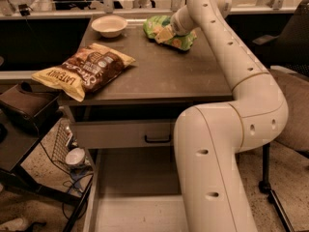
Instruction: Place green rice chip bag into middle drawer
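arm (217,144): cream, rounded tubes | dark round recesses | claw (164,34): pale, at arm's far end

There are two snack bags on the brown worktop (164,76): one crinkly bright-green rice chip bag (179,38) and one larger brown-and-yellow chip bag (84,70). One pale round bowl (109,25) stands there too. Below are two drawers: one pale drawer front (116,134) with one black handle (158,139), and one open, shallow grey drawer tray (135,178). One cream robot arm (236,95) carries one gripper (165,33), which is at the green bag.
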You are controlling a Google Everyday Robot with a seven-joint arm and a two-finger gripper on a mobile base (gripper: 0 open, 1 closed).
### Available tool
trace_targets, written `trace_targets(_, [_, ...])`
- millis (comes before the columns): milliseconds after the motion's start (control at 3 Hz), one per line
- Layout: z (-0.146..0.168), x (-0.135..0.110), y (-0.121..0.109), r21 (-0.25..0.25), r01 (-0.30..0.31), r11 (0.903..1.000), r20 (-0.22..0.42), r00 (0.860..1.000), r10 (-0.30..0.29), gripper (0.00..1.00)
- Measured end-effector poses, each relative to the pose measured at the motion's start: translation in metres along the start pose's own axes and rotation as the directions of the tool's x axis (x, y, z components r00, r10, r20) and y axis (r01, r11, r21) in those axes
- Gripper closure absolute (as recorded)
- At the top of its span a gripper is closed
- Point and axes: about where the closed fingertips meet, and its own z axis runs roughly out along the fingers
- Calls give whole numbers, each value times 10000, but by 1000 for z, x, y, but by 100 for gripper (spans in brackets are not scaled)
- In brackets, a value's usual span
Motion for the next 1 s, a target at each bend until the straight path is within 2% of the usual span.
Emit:
trace_targets(667, [7,3,5,-88,0,10000,-67,10000,-1,88])
trace_targets(1000, [7,2,5,-89,0,10000,-68,10000,-1,100])
